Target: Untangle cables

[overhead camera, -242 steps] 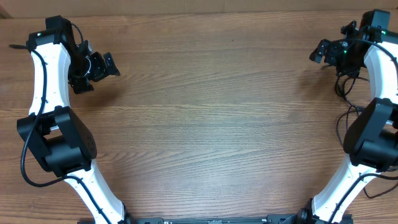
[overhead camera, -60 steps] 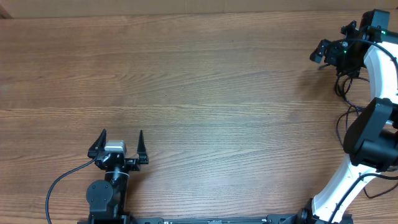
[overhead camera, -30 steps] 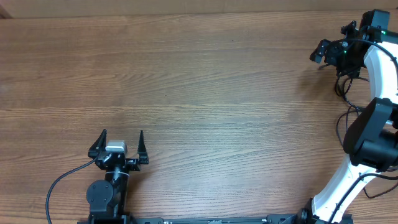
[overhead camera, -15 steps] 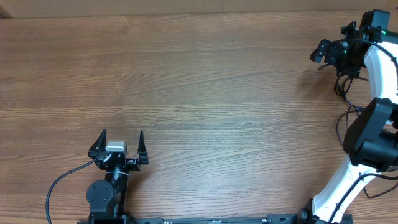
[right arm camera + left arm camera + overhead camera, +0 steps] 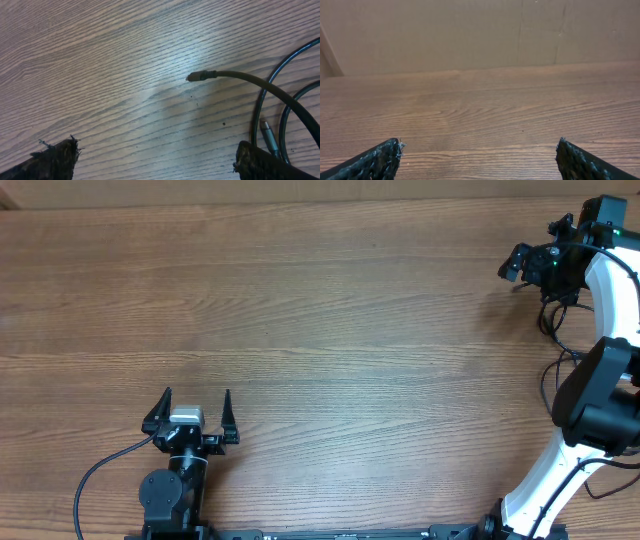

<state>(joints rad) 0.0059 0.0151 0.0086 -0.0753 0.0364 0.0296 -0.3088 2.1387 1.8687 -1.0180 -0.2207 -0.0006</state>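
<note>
- The wood-grain counter (image 5: 350,330) fills nearly the whole overhead view, brown with long streaks running side to side.
- A plain tan wall (image 5: 470,35) stands at the counter's far edge, seen from the left wrist.
- The right arm (image 5: 612,300) is white with black joints. It rises along the right edge of the counter and bends in toward the far right corner.
- The left arm (image 5: 168,492) is folded low at the near edge, left of the middle, with a thick black wire curling off to its left.
- The left tool (image 5: 196,400) points away from the near edge with its jaws spread wide. Its two black fingers (image 5: 380,161) sit at the bottom corners of the wrist view, with only bare wood between them.
- The right tool (image 5: 520,265) hangs near the far right corner, aimed leftward and also spread wide. Nothing is between its fingers (image 5: 55,156), which show at the bottom corners of its wrist view.
- The cables (image 5: 250,82) lie on the counter under the right tool, toward the right of its wrist view. They are thin, dark cords curving in arcs and crossing near the right finger.
- One cord ends in a small plug (image 5: 199,76) lying flat on the wood and pointing left. It is clear of both fingers.
- Another connector, silvery (image 5: 268,136), lies just above the right finger.
</note>
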